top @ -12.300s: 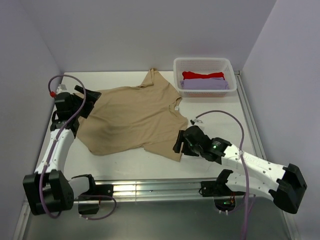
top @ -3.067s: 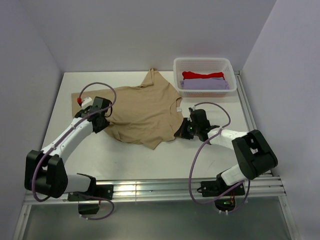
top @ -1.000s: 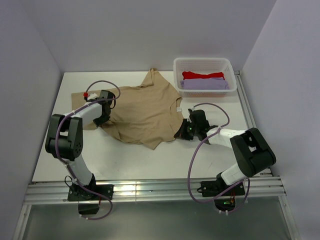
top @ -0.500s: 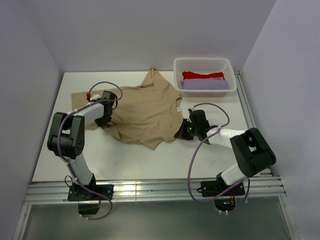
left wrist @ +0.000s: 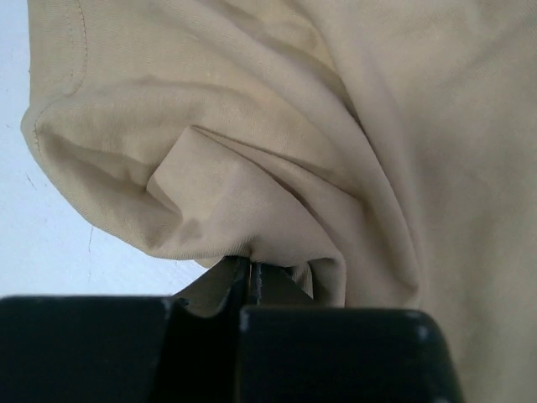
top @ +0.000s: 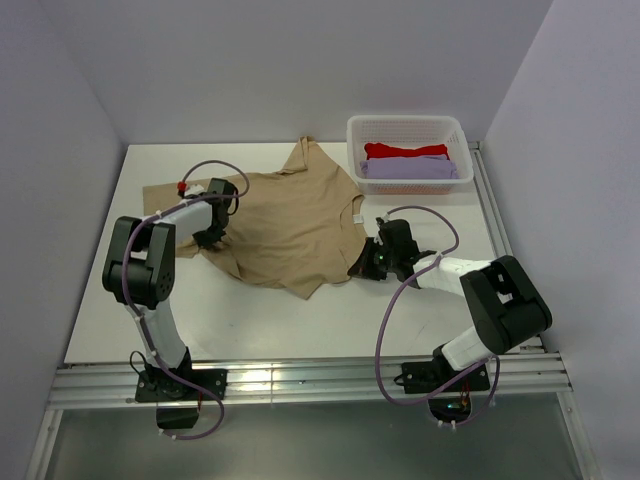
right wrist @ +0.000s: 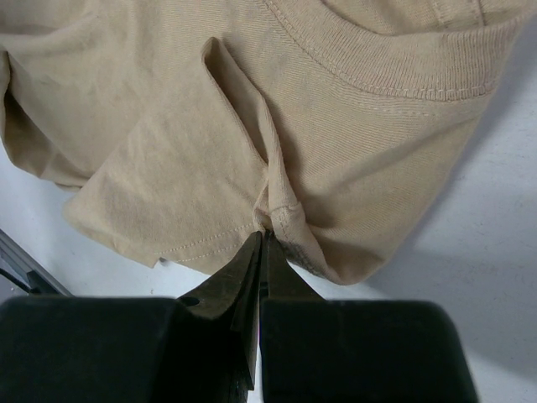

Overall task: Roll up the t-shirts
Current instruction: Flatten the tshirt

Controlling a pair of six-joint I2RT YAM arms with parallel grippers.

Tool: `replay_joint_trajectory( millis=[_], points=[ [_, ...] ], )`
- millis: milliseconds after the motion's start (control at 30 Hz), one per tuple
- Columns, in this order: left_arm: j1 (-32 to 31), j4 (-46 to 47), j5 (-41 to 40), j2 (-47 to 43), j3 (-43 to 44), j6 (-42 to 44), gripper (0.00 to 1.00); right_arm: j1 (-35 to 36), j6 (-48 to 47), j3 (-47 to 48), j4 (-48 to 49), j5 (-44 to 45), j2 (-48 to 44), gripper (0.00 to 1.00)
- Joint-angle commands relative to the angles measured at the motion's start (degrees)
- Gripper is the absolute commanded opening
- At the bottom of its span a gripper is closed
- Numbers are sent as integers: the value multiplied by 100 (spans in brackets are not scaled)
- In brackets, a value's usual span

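Observation:
A tan t-shirt point(top: 290, 215) lies partly folded on the white table, collar toward the right. My left gripper point(top: 213, 238) is at its left side, shut on a bunched fold of the tan t-shirt point(left wrist: 277, 168), which drapes over the fingertips. My right gripper point(top: 362, 264) is at the shirt's right edge, shut on the hem of a sleeve point(right wrist: 285, 214) of the same tan t-shirt point(right wrist: 210, 126). A red t-shirt point(top: 405, 151) and a lavender t-shirt point(top: 408, 169) lie folded in the basket.
A white plastic basket point(top: 408, 127) stands at the back right of the table. A metal rail point(top: 300, 378) runs along the near edge. Grey walls close in the left, back and right sides.
My left gripper has come down at the shirt's left edge and closed on a fold of cloth. The right arm has moved across and down, and its gripper has closed.

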Motion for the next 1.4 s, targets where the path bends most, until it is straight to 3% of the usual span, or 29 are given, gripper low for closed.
replay_joint_trajectory(
  millis=[0, 100, 367, 867, 1200, 1367],
  points=[
    [84, -88, -136, 100, 164, -11, 0, 44, -82, 152, 106, 4, 46, 0],
    [76, -255, -83, -128, 129, -81, 0, 44, -73, 152, 115, 4, 46, 0],
    [-12, -2047, -251, -471, 130, -863, 0, 44, -73, 126, 97, 21, -24, 0],
    [-469, -3542, 207, -1456, -328, -1548, 1, 44, -21, 91, 194, -172, 20, 0],
    [-522, -4641, -92, -1676, -248, -1822, 10, 53, -12, 47, 220, -181, -33, 0],
    [-548, -4641, 58, -1877, -442, -1795, 21, 62, -3, 38, 238, -207, -24, 0]
  ],
)
